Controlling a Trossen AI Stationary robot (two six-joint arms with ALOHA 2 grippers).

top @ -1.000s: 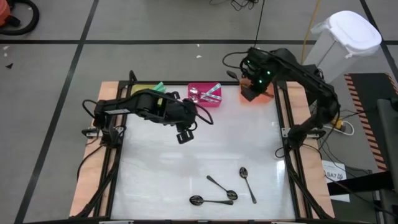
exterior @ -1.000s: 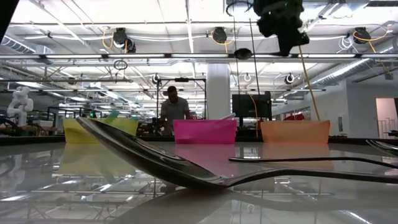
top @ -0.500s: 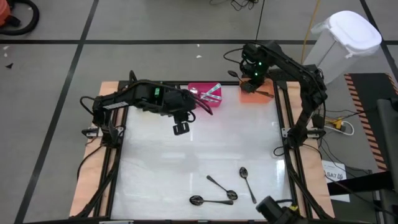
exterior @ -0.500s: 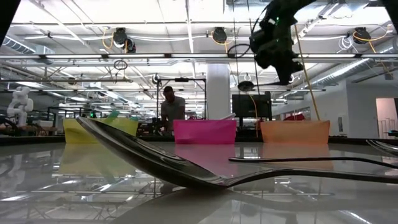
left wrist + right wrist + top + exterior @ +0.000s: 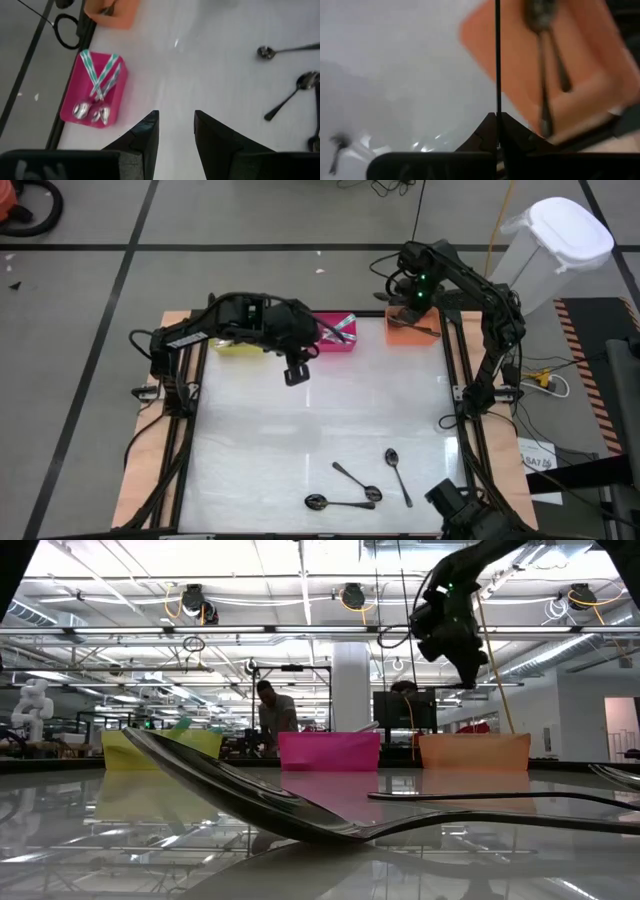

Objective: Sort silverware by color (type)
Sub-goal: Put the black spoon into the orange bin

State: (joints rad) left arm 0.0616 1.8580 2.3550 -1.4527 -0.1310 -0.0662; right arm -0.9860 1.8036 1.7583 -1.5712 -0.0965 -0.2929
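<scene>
Three dark spoons [image 5: 358, 485] lie loose near the table's front edge.
Left gripper [image 5: 296, 373], jaws apart, hangs well away from them; right gripper [image 5: 404, 296], jaws together, is above the orange bin [image 5: 412, 332].

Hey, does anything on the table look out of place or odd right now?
Nothing looks spilled or damaged. Three dark spoons lie loose on the table, unsorted. The pink bin holds teal-handled spoons; the orange bin holds dark ones. The right gripper, above that bin, grips a dark handle.

High cam looks down on the counter [image 5: 300, 430] at a slant; low cam sits at surface level; both catch the pink bin [image 5: 332, 340].
</scene>
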